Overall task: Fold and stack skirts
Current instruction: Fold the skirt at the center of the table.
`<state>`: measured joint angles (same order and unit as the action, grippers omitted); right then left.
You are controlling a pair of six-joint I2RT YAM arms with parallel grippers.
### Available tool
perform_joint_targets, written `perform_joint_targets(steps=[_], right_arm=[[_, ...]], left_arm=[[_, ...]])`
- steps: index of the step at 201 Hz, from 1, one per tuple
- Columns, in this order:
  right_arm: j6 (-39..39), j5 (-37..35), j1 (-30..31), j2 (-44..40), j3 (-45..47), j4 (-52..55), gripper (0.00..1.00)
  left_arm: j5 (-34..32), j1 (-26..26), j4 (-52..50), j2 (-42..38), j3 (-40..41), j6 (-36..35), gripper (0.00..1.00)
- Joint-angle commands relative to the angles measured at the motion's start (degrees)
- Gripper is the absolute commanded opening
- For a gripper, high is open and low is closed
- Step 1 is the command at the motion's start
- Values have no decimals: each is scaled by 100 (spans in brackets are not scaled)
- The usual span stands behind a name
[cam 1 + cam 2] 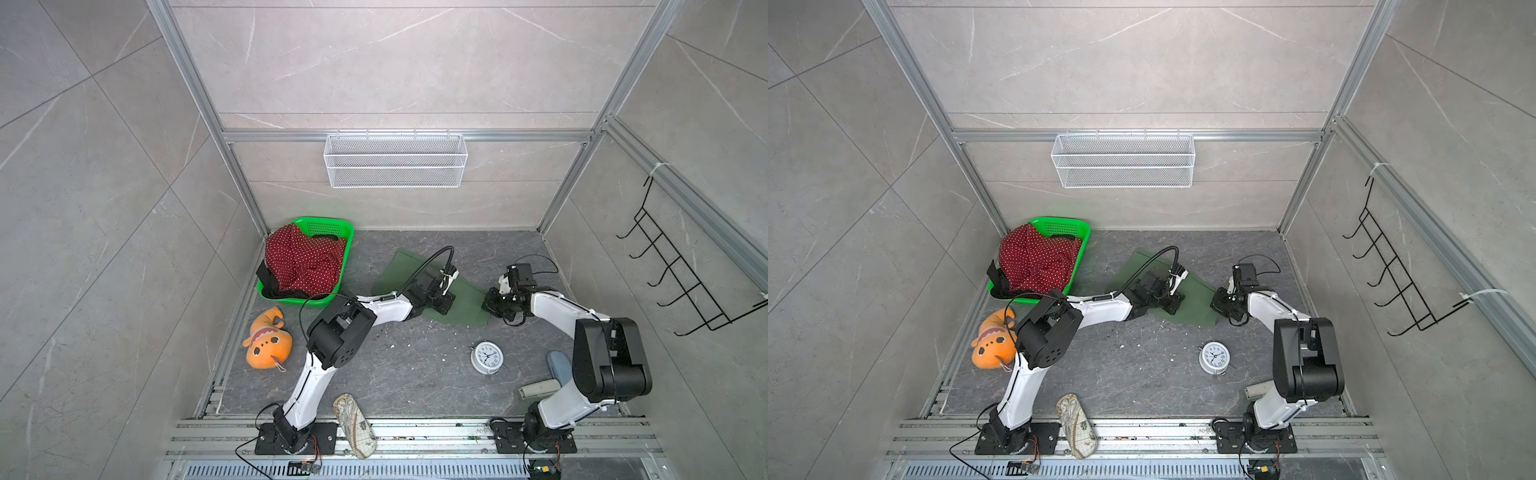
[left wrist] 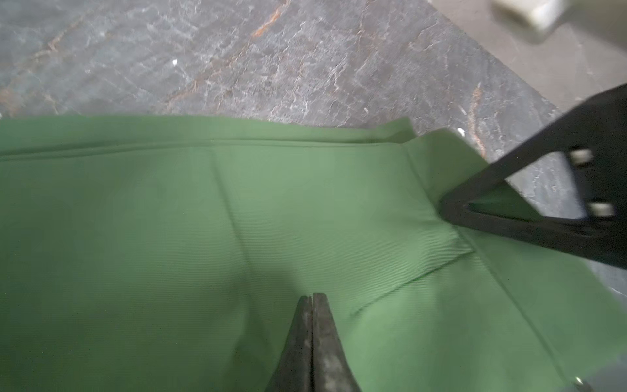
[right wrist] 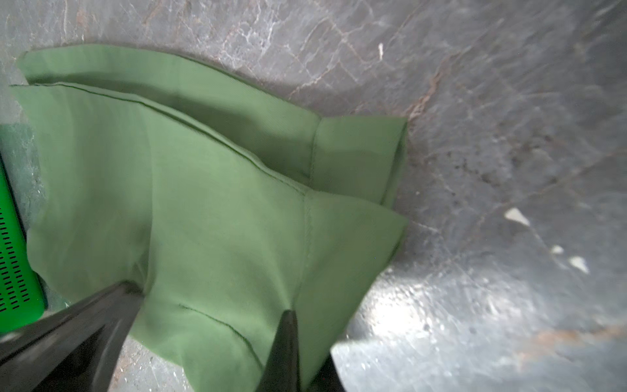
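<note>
The dark stone-patterned table (image 1: 395,374) carries everything. Flat on it lies the dark green skirt (image 1: 395,270), under both grippers. Most of its cloth spreads away from the fingertips toward the back wall, and the left forearm hides part of it in both top views.

The left gripper (image 1: 444,306) is clenched on the skirt, its fingers (image 2: 322,339) pressed together. Just beside it, the right gripper (image 1: 489,305) pinches the skirt's edge, and the cloth puckers around its tip.

The green basket (image 1: 328,222) sits well off to the left of the left fingers. It holds the bunched red polka-dot skirt (image 1: 303,262). The black skirt (image 1: 268,286) lies mostly buried beneath it and droops over the rim.

Back toward the arm bases from the fingers, all clear of the skirt:
- an orange plush toy (image 1: 268,345)
- a patterned slipper (image 1: 355,424)
- an alarm clock (image 1: 486,357)

A blue-grey thing (image 1: 559,365) is half hidden behind the right arm; I cannot tell what it is.
</note>
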<state>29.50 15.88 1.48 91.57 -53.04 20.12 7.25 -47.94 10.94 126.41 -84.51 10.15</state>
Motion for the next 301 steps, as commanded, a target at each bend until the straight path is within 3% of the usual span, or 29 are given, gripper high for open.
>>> perform_joint_targets(steps=[1, 73, 132, 192, 261, 301], right_arm=[[-194, -140, -15, -426, -90, 396, 0], [-537, -99, -10, -959, -404, 1065, 0], [-931, -972, -3, -967, -670, 1586, 0], [-1129, -1750, -7, -984, -940, 1951, 0], [-1192, -1922, 284, -740, -1345, 2122, 0], [-1024, -1558, 617, -733, -1688, 2173, 0]], left_arm=[[-203, 70, 289, 174, 40, 333, 0], [-25, -128, 632, 436, -10, 803, 0], [-602, 115, 478, -728, 502, 217, 0], [-514, 857, 396, -1500, 1594, 81, 0], [-432, 850, 1090, -1110, 2116, 241, 0], [-578, 841, 1275, -874, 2172, 314, 0]])
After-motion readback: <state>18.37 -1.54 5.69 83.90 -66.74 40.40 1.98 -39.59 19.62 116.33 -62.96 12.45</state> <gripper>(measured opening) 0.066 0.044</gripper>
